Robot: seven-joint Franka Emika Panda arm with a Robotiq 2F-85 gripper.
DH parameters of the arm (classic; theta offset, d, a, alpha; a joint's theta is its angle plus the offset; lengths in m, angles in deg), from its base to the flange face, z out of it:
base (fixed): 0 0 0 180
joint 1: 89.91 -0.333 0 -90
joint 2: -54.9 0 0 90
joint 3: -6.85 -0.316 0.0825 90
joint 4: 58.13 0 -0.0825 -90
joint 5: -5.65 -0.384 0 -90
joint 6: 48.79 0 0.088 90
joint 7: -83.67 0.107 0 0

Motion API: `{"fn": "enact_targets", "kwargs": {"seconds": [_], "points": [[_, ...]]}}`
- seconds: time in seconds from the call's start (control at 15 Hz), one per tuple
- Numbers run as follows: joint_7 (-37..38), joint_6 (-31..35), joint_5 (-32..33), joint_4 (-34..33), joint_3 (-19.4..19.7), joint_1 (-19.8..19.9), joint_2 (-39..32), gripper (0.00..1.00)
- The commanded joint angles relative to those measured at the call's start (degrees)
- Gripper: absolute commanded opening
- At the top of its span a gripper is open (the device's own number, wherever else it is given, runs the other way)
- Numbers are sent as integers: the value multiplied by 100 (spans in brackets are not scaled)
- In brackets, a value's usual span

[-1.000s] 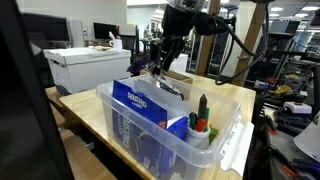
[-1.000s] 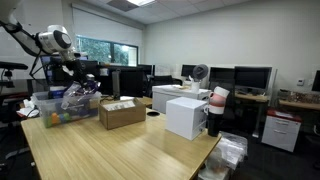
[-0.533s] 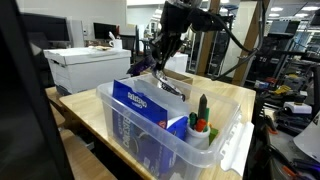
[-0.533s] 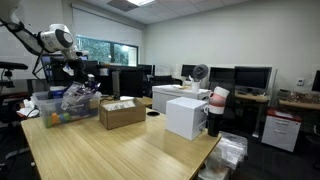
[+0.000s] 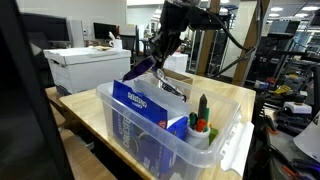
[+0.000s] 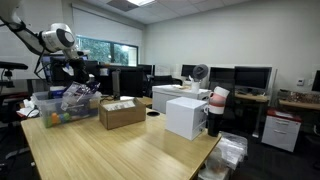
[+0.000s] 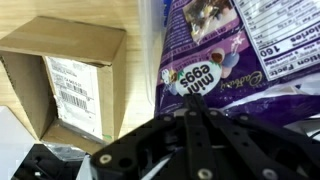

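Gripper fingers pinched tight on purple "mini eggs" bag, held over clear bin w/ blue box inside; open cardboard box alongside, label txt unreadable.

1. The arm was white, built of rounded, tube-like links with darker bands at the joints.
2. Its wrist section looked black and blocky in an exterior view.
3. A black cable curved away from that section.
4. The pincer was matte black, its two fingers made of flat, angular linkage bars with round pivot pins.
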Motion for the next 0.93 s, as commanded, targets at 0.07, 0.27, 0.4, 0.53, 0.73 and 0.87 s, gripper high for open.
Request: {"fn": "enact_targets", "kwargs": {"seconds": [0.07,0.27,0.4,0.53,0.73,0.87], "points": [[41,319,-212,237,-45,50,47,3],[-17,504,-371,351,-55,40,0,3],[0,661,-402,443,-61,30,-27,3],[120,817,-262,518,-62,16,-74,3],[260,970,-14,603,-57,-18,-204,2],[307,1020,98,655,-44,-45,-285,2]]}}
